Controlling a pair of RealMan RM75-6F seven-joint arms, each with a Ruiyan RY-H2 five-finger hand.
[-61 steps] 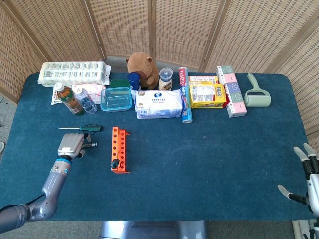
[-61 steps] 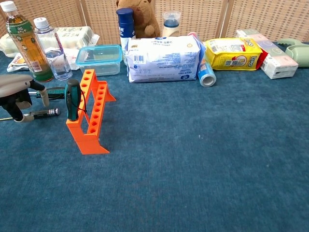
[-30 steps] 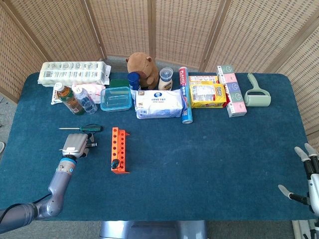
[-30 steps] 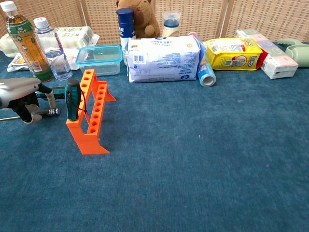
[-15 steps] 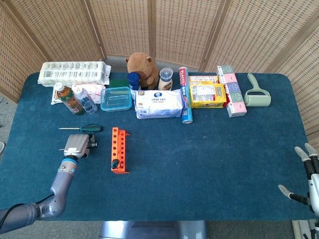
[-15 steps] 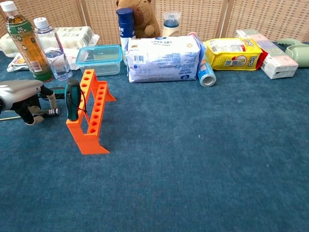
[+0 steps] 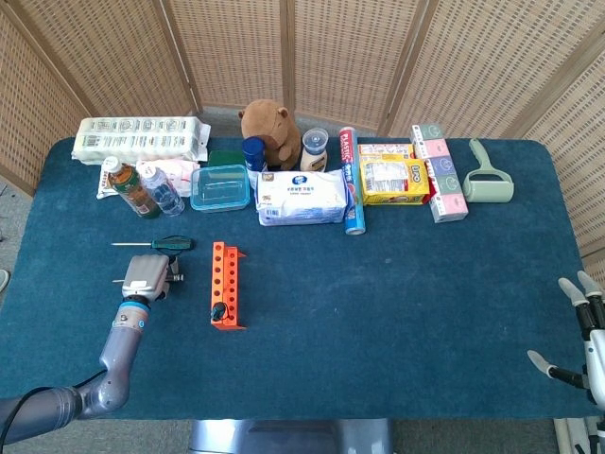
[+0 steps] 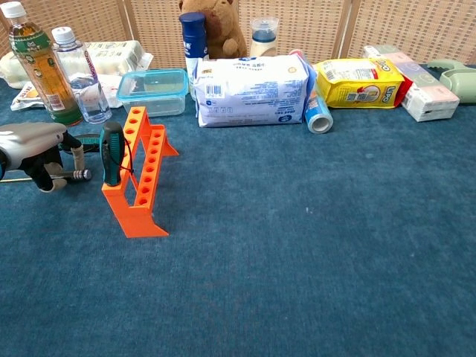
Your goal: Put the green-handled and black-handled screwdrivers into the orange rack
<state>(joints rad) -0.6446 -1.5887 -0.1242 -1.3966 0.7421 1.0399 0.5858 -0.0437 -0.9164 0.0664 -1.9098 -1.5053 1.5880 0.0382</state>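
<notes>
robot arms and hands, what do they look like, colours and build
The left hand has a silver-grey metallic shell with darker fingers and pale tips. Its wrist carries a blue ring, and the forearm is smooth rounded grey metal. The right hand shows slim grey fingers on a black frame.

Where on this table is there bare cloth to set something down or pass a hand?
The widest bare patch runs from the rack rightward to the right hand, in front of the wipes pack and yellow bag. The near edge is bare too. The back row is crowded, as is the left, where the left hand sits over a screwdriver near the bottles.
</notes>
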